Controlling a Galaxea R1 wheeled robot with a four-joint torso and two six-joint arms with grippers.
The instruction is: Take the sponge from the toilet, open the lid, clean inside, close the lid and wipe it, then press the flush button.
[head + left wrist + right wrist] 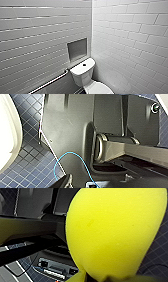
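Observation:
The white toilet [83, 72] stands in the corner of the tiled room, low in the head view. Its tank top carries a dark round flush button [84, 65]. The oval lid [100, 88] lies down over the bowl at the picture's lower edge. The bright yellow sponge [112, 233] looms large in the right wrist view, and my right gripper [100, 277] is shut on its narrowed end. My left gripper [78, 183] is open and holds nothing. It hangs beside the robot's dark body, with a white curved part of the toilet [7, 131] off to one side.
A metal grab bar [50, 82] runs along the left wall beside the tank. A recessed niche [77, 49] sits in the wall above it. White tiled walls close in on both sides. Dark blue mosaic floor [32, 161] and a thin blue cable [75, 156] lie below the left arm.

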